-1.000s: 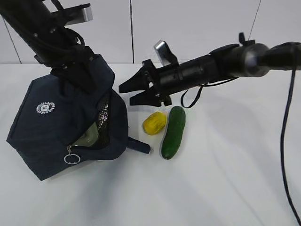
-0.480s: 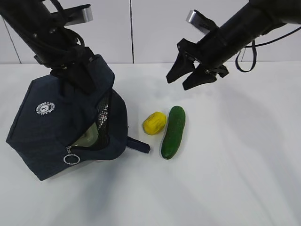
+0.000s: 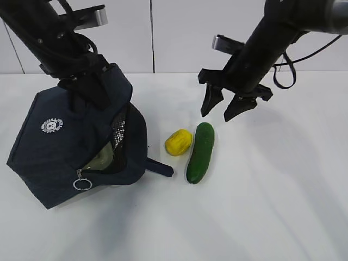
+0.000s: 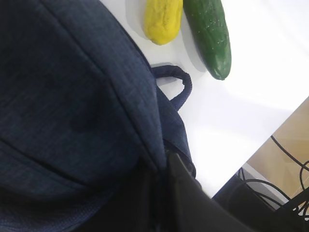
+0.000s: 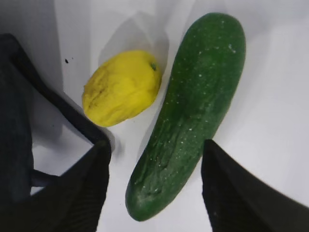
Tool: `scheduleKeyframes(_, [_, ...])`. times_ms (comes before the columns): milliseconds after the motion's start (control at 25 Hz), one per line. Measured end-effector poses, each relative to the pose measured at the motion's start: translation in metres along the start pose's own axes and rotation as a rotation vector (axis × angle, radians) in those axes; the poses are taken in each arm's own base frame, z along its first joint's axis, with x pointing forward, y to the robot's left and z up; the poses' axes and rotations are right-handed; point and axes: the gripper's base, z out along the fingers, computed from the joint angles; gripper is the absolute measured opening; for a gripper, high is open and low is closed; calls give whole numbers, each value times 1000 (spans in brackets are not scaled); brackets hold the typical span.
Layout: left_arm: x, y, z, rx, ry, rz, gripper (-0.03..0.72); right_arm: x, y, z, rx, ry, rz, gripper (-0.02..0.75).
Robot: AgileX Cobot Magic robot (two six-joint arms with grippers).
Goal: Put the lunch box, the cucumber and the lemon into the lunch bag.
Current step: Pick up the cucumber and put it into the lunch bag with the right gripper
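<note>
Your lunch bag (image 3: 70, 147) sits tilted on the left of the white table (image 3: 272, 206), its zippered mouth gaping toward the middle. Through that gap you can see a pale green edge with a clear wall under it, which looks like the lunch box (image 3: 102, 159) already inside. A silver ring pull (image 3: 82, 183) hangs at the lower end of the zipper. On the bag's side panel there is a small round white logo (image 3: 52, 124); it carries lettering around its rim, but the print is too small for you to read. One loop handle (image 3: 159, 167) lies flat on the table, pointing toward the cucumber's near end.

Your left gripper (image 3: 92, 81) is at the bag's upper edge with its fingers pinched together on the navy fabric, holding that side of the bag up. In the left wrist view the cloth fills most of the picture and the fingers themselves are in shadow.

The lemon (image 3: 179, 142) and the cucumber (image 3: 200, 152) lie on the table just right of the bag, side by side and almost touching, the cucumber on the outer side.

Your right gripper (image 3: 224, 109) hangs above the cucumber's far end with its fingers spread apart and empty. In the right wrist view, the two dark fingers (image 5: 239, 193) straddle the cucumber's near end.
</note>
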Motion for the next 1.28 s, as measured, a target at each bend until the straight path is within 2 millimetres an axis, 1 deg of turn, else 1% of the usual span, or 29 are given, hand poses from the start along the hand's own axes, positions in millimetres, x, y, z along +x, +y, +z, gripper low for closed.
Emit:
scheduleKeyframes(160, [0,0,0,1,2,1,17,2,11,30,6,40,24,461])
scheduleKeyframes(280, [1,-1,0,6,14,4,17,4,14,47,38,51,34,461])
scheduleKeyframes(600, [2,-1,0,9,23,8,17,3,10,51,115,34,81,461])
scheduleKeyframes(760, [2,-1,0,9,23,9,17,4,8,58,113,50,99,461])
scheduleKeyframes(920, [2,-1,0,9,23,9,17,5,3,70,115,73,118,461])
scheduleKeyframes(1280, [2,-1,0,11,27,9,17,3,1,78,109,60,156,461])
